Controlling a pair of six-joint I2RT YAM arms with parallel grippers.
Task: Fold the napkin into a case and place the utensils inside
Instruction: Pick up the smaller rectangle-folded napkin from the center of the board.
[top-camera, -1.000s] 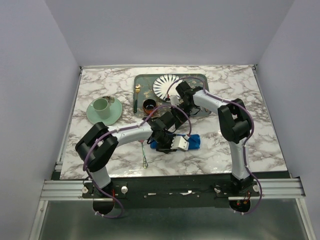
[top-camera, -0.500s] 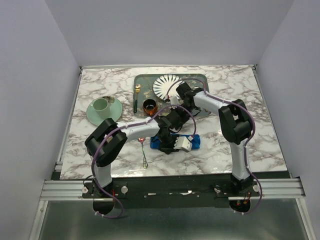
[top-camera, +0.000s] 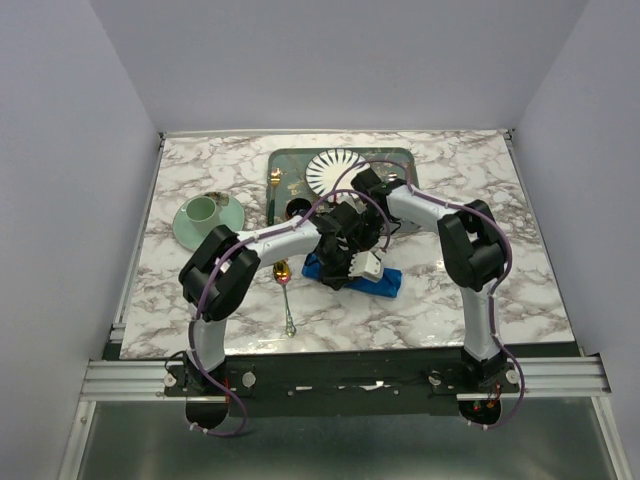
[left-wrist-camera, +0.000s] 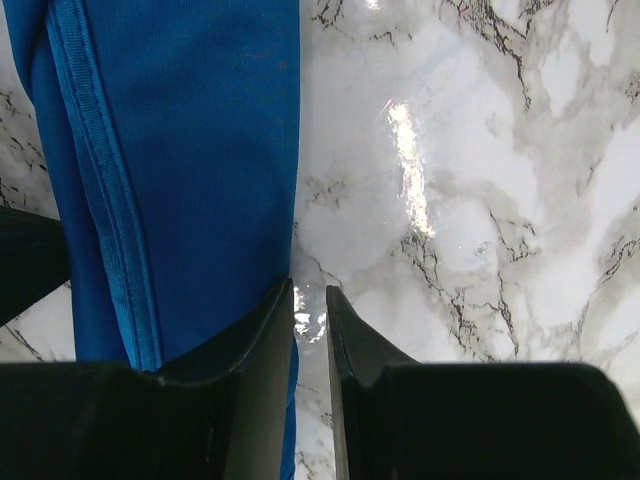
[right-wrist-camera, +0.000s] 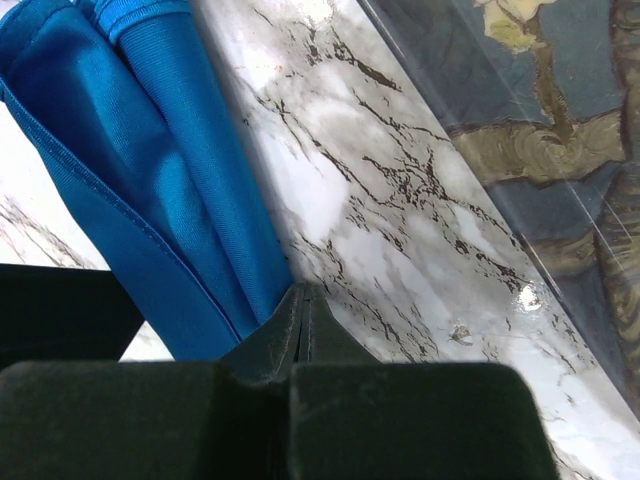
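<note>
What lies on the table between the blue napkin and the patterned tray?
Nothing. Only bare marble table lies between the napkin and the tray, as the right wrist view shows.

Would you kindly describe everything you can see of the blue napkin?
The napkin is bright blue fabric with a stitched hem, folded into a narrow, layered strip. It lies flat on the marble table, just on the near side of the patterned tray. The left gripper, narrowly parted, overlaps one long edge; the shut right gripper meets another edge.
</note>
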